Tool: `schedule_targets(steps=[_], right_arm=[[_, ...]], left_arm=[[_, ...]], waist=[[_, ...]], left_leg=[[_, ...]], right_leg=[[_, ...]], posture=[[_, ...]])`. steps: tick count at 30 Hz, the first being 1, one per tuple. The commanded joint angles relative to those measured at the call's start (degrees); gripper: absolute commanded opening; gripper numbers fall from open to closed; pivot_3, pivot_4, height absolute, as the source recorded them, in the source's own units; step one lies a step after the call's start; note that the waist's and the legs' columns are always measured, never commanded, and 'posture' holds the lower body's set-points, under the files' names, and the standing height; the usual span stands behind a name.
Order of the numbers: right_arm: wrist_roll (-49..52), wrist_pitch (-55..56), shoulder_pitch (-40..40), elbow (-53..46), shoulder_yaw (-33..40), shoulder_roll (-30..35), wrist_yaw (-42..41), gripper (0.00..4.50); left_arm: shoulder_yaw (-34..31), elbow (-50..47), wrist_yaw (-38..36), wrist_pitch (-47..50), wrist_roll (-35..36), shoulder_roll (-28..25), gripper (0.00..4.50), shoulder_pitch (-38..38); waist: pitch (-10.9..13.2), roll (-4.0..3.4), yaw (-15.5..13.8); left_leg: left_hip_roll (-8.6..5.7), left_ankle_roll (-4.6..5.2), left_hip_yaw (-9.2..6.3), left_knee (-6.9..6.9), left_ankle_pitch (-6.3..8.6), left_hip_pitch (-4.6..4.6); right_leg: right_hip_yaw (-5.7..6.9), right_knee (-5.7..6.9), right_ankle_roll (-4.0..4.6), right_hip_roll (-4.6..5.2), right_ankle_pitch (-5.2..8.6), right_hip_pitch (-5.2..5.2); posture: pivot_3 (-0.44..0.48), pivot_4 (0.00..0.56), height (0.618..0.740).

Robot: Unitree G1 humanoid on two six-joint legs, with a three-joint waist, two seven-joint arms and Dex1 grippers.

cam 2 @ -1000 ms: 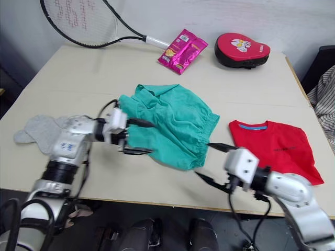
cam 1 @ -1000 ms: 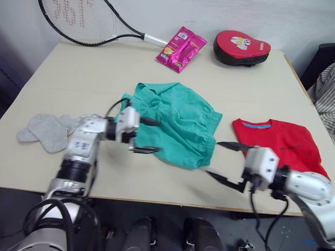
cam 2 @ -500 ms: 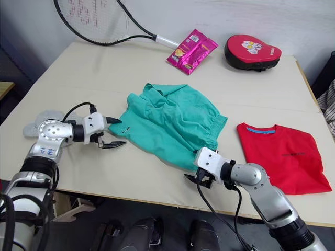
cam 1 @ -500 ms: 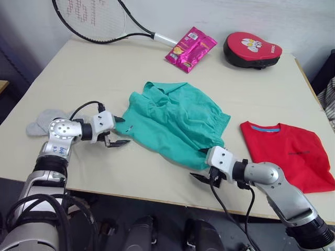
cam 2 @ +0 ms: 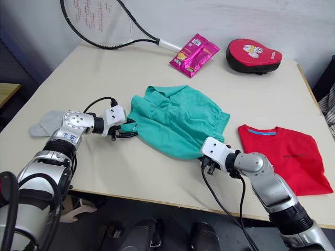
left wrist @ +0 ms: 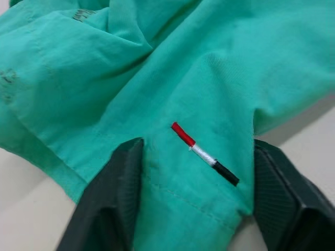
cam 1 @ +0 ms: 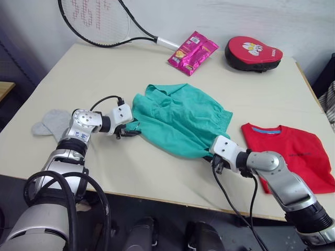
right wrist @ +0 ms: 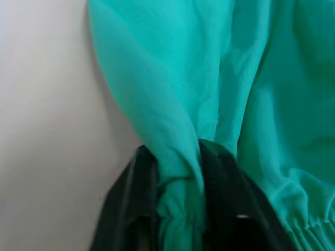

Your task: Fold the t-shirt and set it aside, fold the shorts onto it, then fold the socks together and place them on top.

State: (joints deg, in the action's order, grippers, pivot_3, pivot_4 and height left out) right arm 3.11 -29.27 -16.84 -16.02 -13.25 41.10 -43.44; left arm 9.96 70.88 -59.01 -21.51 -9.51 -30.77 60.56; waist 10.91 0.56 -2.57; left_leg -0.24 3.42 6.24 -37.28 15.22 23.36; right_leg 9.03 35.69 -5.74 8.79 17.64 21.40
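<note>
At frame centre on the table [cam 1: 78, 63], we find the shorts [cam 1: 180, 117] crumpled. The t-shirt [cam 1: 293, 154] lies folded at right, apart from them; the socks [cam 1: 52, 123] sit at far left. The left gripper [cam 1: 128, 130] has its fingers [left wrist: 112, 204] spread around the shorts' left edge. The right gripper [cam 1: 215, 161] is clamped on their lower-right corner.

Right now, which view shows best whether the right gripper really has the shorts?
The right wrist view: both fingers pinch a bunched fold of the shorts between them. The eye views show the right gripper at the shorts' near edge, the pinch itself hidden. The left wrist view shows cloth elsewhere.
</note>
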Motion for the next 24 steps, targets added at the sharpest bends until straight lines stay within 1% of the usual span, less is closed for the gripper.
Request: schedule_targets(steps=[1,2,3,5,6,8,10,11,14,19,20,21,22,24], right_arm=[[-1.13,0.47,1.11,-0.69,0.97,0.22,0.72,0.00],[-1.07,0.54,1.42,-0.87,1.03,0.22,0.69,0.00],[-0.95,0.58,1.68,-1.00,1.10,0.20,0.64,0.00],[-0.73,0.93,2.15,-1.27,1.38,0.24,0.57,0.00],[-0.46,1.25,2.32,-1.31,1.76,0.28,0.45,0.00],[0.47,3.05,2.42,-0.90,2.95,0.55,-0.39,0.00],[1.31,5.21,2.35,-0.05,4.08,0.90,-1.58,0.00],[1.67,6.70,2.16,0.59,4.72,1.25,-2.36,0.00],[2.78,10.28,1.16,2.56,6.34,1.77,-4.56,0.00],[4.23,16.42,-1.38,7.07,7.95,2.25,-8.52,0.00],[4.77,17.55,-1.90,7.80,8.03,2.07,-9.49,0.00],[5.23,18.64,-2.28,8.27,7.94,1.89,-10.51,0.00],[5.76,19.69,-2.39,8.37,7.73,1.74,-11.64,0.00],[6.82,20.80,-2.00,8.02,7.60,1.67,-13.18,0.00]], left_arm=[[2.74,3.55,-3.15,3.53,-3.42,0.81,1.39,-3.45],[2.53,3.55,-4.12,4.31,-3.18,0.68,1.09,-3.82],[1.86,3.21,-4.51,3.08,-2.48,0.66,0.77,-4.26],[-1.10,2.34,-4.98,2.99,0.63,1.15,0.11,-4.57],[-2.91,1.60,-6.27,3.91,2.71,1.48,0.01,-4.52],[-5.07,-0.59,-9.97,6.06,5.50,1.25,0.01,-4.90],[-5.95,-3.28,-13.63,7.67,7.04,0.36,0.01,-6.05],[-6.48,-5.48,-16.28,9.56,8.28,-0.39,0.01,-7.02],[-8.28,-12.97,-19.58,12.85,11.46,-2.59,0.01,-10.07],[-11.02,-35.19,-24.10,22.80,18.34,-8.65,0.01,-19.90],[-11.59,-41.76,-26.63,22.74,19.52,-12.07,0.01,-23.59],[-13.04,-48.48,-28.64,24.97,21.69,-15.44,0.01,-27.12],[-14.58,-54.74,-29.49,29.20,24.41,-18.06,0.01,-30.03],[-16.64,-63.43,-28.34,36.41,28.65,-21.00,0.01,-34.45]], waist=[[-0.19,-0.02,-0.04],[-0.34,-0.05,-0.02],[-0.53,-0.10,0.02],[-0.74,-0.23,0.17],[-0.74,-0.23,0.28],[-0.72,-0.19,0.42],[-0.71,-0.18,0.76],[-0.70,-0.18,1.00],[-0.64,-0.13,1.66],[-0.40,0.01,3.68],[-0.37,0.03,4.08],[-0.27,0.00,4.34],[-0.15,0.02,4.54],[0.03,-0.01,4.59]], left_leg=[[0.00,0.00,0.00,0.00,0.00,-0.01],[0.00,0.00,0.01,0.01,0.01,-0.01],[0.00,0.00,0.02,0.02,0.02,-0.02],[0.01,0.03,0.04,0.05,0.05,-0.05],[0.01,0.06,0.04,0.06,0.07,-0.05],[0.03,0.08,0.02,0.07,0.07,-0.02],[0.03,0.14,0.02,0.06,-0.01,0.09],[0.03,0.18,0.03,0.06,-0.01,0.11],[0.03,0.21,0.08,0.10,0.01,0.19],[0.11,0.18,0.16,0.13,-0.01,0.20],[0.13,0.17,0.15,0.13,-0.01,0.19],[0.15,0.15,0.13,0.15,-0.02,0.19],[0.17,0.13,0.13,0.19,-0.02,0.17],[0.26,0.05,0.11,0.24,0.02,0.13]], right_leg=[[0.00,0.00,0.00,0.00,0.00,0.00],[-0.01,0.00,0.00,0.00,0.00,0.00],[-0.02,-0.02,0.00,0.00,0.00,0.00],[-0.04,-0.06,0.00,-0.01,0.00,-0.01],[-0.05,-0.06,0.00,0.00,0.00,-0.01],[-0.04,-0.05,0.00,0.00,0.00,0.03],[-0.01,-0.08,0.00,-0.03,0.00,0.09],[0.00,-0.11,0.00,-0.06,0.00,0.09],[0.05,-0.06,-0.02,-0.17,0.01,0.10],[0.04,-0.07,-0.04,-0.24,0.02,0.13],[0.01,-0.07,-0.04,-0.24,0.02,0.13],[-0.03,-0.07,-0.04,-0.22,0.02,0.12],[-0.06,-0.08,-0.04,-0.22,0.02,0.12],[-0.09,-0.11,0.01,-0.24,0.05,0.12]], posture=[[0.000,0.150,0.740],[0.000,0.150,0.740],[0.000,0.150,0.740],[0.000,0.150,0.740],[0.000,0.150,0.740],[0.000,0.150,0.740],[0.000,0.150,0.740],[0.000,0.150,0.740],[0.000,0.150,0.740],[0.000,0.150,0.740],[0.000,0.150,0.740],[0.000,0.150,0.740],[0.000,0.150,0.740],[0.000,0.150,0.740]])
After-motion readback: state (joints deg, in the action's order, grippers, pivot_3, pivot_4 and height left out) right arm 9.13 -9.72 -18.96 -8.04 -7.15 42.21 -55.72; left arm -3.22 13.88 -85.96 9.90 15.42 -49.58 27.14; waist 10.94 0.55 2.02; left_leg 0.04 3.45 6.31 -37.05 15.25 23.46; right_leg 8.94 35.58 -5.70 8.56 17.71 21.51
